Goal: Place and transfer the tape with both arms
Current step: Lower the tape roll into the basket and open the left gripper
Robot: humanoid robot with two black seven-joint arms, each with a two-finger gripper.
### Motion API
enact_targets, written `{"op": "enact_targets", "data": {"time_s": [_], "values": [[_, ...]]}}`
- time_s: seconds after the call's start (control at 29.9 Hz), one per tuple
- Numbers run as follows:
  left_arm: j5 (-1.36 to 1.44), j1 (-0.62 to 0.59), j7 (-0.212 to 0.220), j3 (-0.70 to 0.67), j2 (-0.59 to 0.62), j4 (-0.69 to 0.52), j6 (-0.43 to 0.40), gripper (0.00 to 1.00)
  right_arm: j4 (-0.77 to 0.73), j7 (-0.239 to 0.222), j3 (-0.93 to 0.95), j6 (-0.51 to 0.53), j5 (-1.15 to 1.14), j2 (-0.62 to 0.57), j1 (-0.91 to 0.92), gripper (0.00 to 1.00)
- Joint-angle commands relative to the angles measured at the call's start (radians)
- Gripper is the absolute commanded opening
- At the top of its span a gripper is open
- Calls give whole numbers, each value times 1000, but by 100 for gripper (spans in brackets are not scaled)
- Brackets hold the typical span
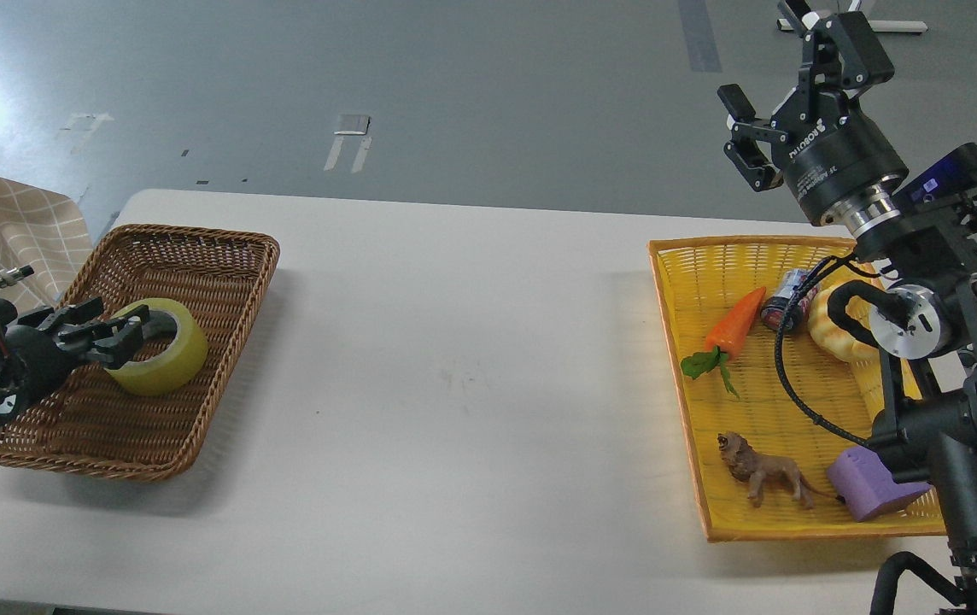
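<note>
The left tool point(125, 329) is seen reaching into a brown wicker basket point(198, 248), its fingers point(113, 337) pinched on the near wall of the tape point(162, 348), one finger apparently inside the core and one outside. The tape is tilted on the basket's woven floor. The roll is judged stiff and fairly light, its glossy outer face likely slippery, so the wall gripped through the cardboard core is thought the surest hold. The right tool point(775, 111) is held high above the far right, its fingers spread and carrying nothing. Below it, a yellow tray point(676, 342) is filled with a toy carrot point(736, 323), a lion figure point(760, 470) and a purple block point(868, 485). Between the two containers the white bench point(454, 359) is left bare, smooth and level, with grey floor point(454, 85) beyond.
</note>
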Motion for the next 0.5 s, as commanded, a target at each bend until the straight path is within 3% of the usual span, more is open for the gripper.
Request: {"op": "enact_targets", "data": {"time_s": [0.0,0.27,0.47], "values": [[-58,-8,-13,-19,3,-1,-1,98,0,0,-1,0,0,0,-3,100],[-467,-163,-12,-28,-9,-23,-7,98,-2,0,-1,5,0,-6,-4,100],[-802,-271,-1,-34,-135,-121,-14,98,-3,0,0,5,-2,-13,5,100]]}}
